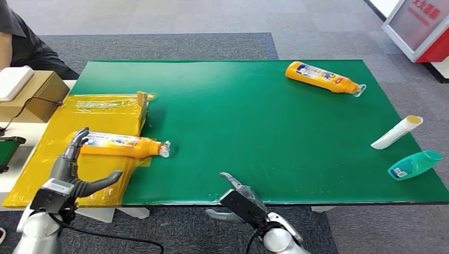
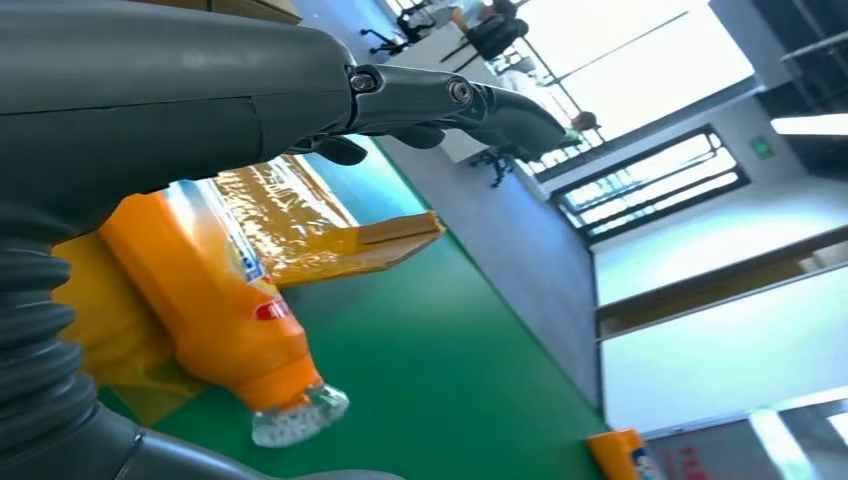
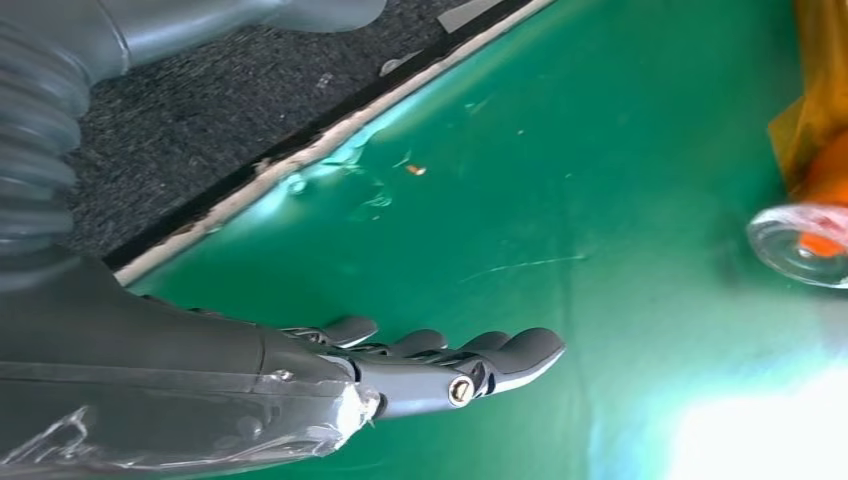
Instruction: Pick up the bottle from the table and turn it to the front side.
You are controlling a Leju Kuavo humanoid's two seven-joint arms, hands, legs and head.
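Observation:
An orange bottle [image 1: 119, 144] with a clear cap lies on its side on a cardboard box covered in yellow tape at the left of the green table [image 1: 254, 127], cap pointing right. My left hand [image 1: 74, 169] is spread open in the air above the bottle's base end, and the thumb stays apart in front. In the left wrist view the bottle [image 2: 215, 310] lies under the stretched fingers [image 2: 470, 100]. My right hand [image 1: 241, 201] hovers flat and open over the table's front edge, empty; its wrist view shows the fingers [image 3: 480, 360] and the bottle's cap [image 3: 800, 240] farther off.
A second orange bottle [image 1: 323, 78] lies at the far right of the table. A white tube [image 1: 396, 132] and a teal bottle [image 1: 414, 164] lie near the right edge. A cardboard box [image 1: 32, 95] and a seated person [image 1: 21, 37] are at the far left.

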